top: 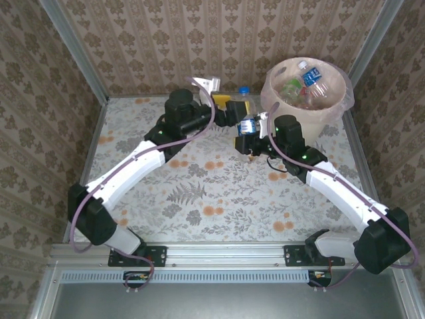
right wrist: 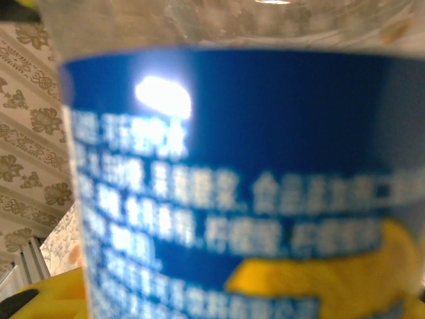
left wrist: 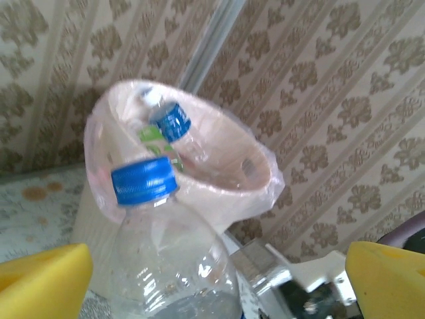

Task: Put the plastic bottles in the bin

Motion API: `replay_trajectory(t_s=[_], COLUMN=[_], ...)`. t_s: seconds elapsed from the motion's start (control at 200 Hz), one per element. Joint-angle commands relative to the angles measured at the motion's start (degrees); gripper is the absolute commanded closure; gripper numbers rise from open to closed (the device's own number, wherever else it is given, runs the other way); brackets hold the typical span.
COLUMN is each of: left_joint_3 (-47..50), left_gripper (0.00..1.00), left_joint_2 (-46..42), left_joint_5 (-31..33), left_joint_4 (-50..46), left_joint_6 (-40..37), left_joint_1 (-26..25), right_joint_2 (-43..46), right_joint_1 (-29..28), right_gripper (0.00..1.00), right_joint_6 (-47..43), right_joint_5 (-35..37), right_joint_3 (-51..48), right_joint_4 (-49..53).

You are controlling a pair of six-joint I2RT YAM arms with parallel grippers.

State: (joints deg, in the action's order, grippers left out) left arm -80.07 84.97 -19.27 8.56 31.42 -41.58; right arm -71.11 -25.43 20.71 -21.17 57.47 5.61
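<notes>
Clear plastic with a blue cap and a blue label, one bottle (top: 248, 119) stands upright above the bench (top: 199, 193) where the two arms meet, near the bin (top: 340, 100) and to its left in the overhead view. The right claw (top: 250, 141) is clenched on its lower part, while the left claw (top: 231, 108) is released, its yellow fingers (left wrist: 40, 282) spread wide on either side of the bottle without touching it. Several other bottles (top: 307, 85) lie inside the bin.
</notes>
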Motion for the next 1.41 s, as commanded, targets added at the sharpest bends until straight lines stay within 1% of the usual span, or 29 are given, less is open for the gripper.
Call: replay_trajectory(t_s=[0.0,0.095,0.16,0.23,0.31,0.42,0.515,0.69,0.755,0.885,1.0,1.12,1.275,1.4], left_joint_3=[2.64,5.51,7.20,8.79,10.12,11.98,13.89,17.35,18.50,19.82,19.90,19.67,19.51,19.44], left_gripper=[0.00,0.00,0.00,0.00,0.00,0.00,0.00,0.00,0.00,0.00,0.00,0.00,0.00,0.00], left_joint_2=[-3.65,-6.67,-8.26,-9.74,-10.99,-12.57,-14.17,-17.05,-17.96,-18.97,-19.05,-18.92,-19.04,-19.05], left_joint_5=[5.67,12.34,17.46,21.51,24.13,26.04,28.30,29.84,30.05,30.34,30.31,30.06,30.02,30.07], left_joint_4=[-1.16,-1.69,-3.36,-5.32,-7.62,-9.83,-11.37,-13.04,-13.25,-14.06,-14.86,-15.54,-16.29,-16.86], left_joint_6=[-1.21,-0.54,-0.14,0.61,2.20,3.91,5.30,8.55,9.51,10.67,11.08,11.29,11.61,12.07], left_joint_1=[0.36,0.65,0.97,1.66,2.76,4.26,5.31,8.02,8.91,10.34,10.99,11.42,11.70,11.92], right_joint_2=[-0.08,0.04,0.01,-0.03,-0.46,-1.89,-4.07,-8.16,-11.90,-17.22,-21.83,-28.32,-37.01,-41.37], right_joint_1=[0.79,2.57,4.50,6.96,10.07,14.18,17.95,24.68,27.12,30.60,32.89,34.11,34.13,34.13], right_gripper=[0.60,0.60,0.60,0.59,0.59,0.58,0.57,0.57,0.56,0.55,0.54,0.54,0.51,0.48], right_joint_6=[-1.73,-2.14,-2.62,-3.11,-3.50,-4.22,-4.86,-5.98,-6.91,-11.34,-17.71,-27.48,-37.20,-42.17], right_joint_5=[2.14,2.77,2.82,2.83,2.83,3.58,5.39,9.63,9.70,8.67,5.29,1.93,2.99,4.48], right_joint_3=[3.66,6.48,8.84,11.69,14.91,19.60,24.22,31.38,34.39,40.61,46.43,57.36,71.19,77.86], right_joint_4=[3.25,5.82,7.50,9.04,9.88,11.19,13.08,16.01,17.50,21.33,24.76,38.02,54.04,61.33])
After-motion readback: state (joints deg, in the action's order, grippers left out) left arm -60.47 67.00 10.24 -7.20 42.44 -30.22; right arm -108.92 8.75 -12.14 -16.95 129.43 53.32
